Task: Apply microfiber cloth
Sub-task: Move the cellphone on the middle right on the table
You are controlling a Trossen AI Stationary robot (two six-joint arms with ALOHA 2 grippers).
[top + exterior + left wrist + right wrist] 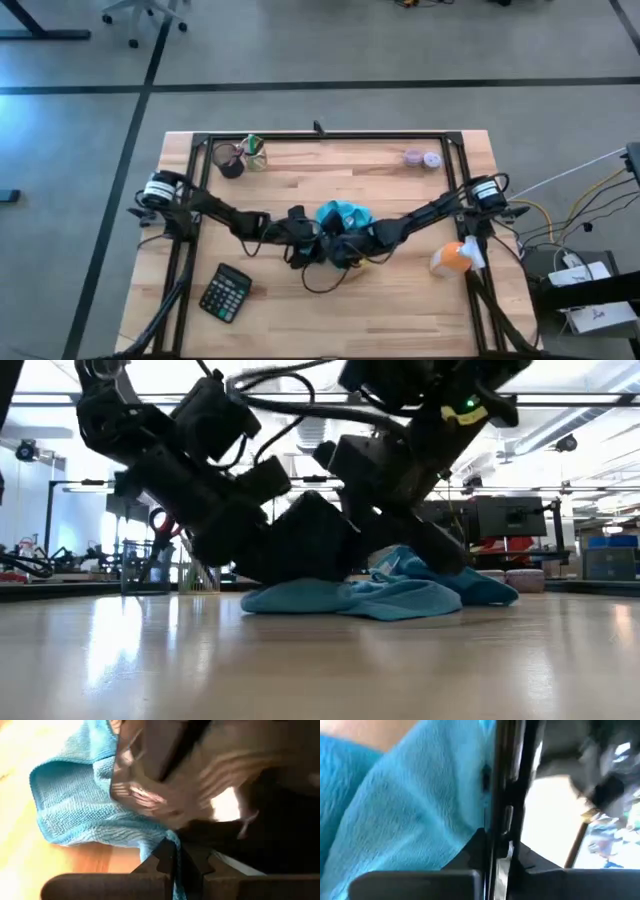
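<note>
Wooden table carries the microfiber cloth at its centre. I have the left tool clamped on the cloth's edge; the right tool grips a thin dark object against the cloth. Step: wiping. Next move calls for steady rubbing pressure.

cloth mid-table, calculator front-left, bottle right, cup back-left

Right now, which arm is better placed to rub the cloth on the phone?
Left, probably. The left gripper is shut on the microfiber cloth, pinching its edge. The right gripper is shut on a thin dark phone held on edge beside the cloth.
</note>
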